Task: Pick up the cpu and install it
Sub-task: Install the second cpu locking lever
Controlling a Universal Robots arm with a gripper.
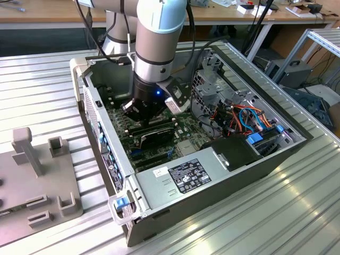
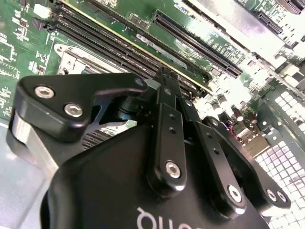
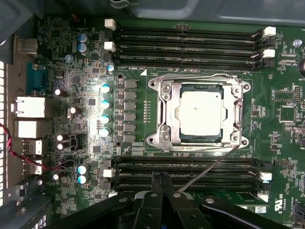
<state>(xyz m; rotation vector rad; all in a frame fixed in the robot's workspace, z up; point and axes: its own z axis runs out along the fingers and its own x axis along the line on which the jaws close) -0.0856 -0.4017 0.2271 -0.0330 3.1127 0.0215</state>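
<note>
My tool [image 3: 161,179] hangs inside the open computer case [image 1: 223,175], its two fingers [image 3: 156,183] pressed together with nothing between them; in the second wrist view the same black linkages [image 2: 174,138] meet at a point just above a row of long memory slots [image 2: 124,52]. Just past the fingertips, in the first wrist view, runs a bank of those slots, and a thin socket lever [image 3: 209,167] slants across them toward the socket.

Beyond that lies the cpu [image 3: 200,113], its pale metal top flat and square inside the socket frame [image 3: 164,114], which sits around its edges. By my judgement the chip is already seated: it lies level in the socket and I hold nothing. Whether the frame is fully latched I cannot tell; the lever looks to stand free rather than tucked away, so the locking may still be left.

The first wrist view gives me the whole socket and chip from above. The second wrist view shows my own linkage close up and the motherboard [image 2: 28,43] beyond it. The exterior view shows my arm [image 1: 159,48] reaching down into the case, the power supply [image 1: 186,178] nearer the camera, and the case resting on the ribbed metal table [image 1: 276,218].
</note>
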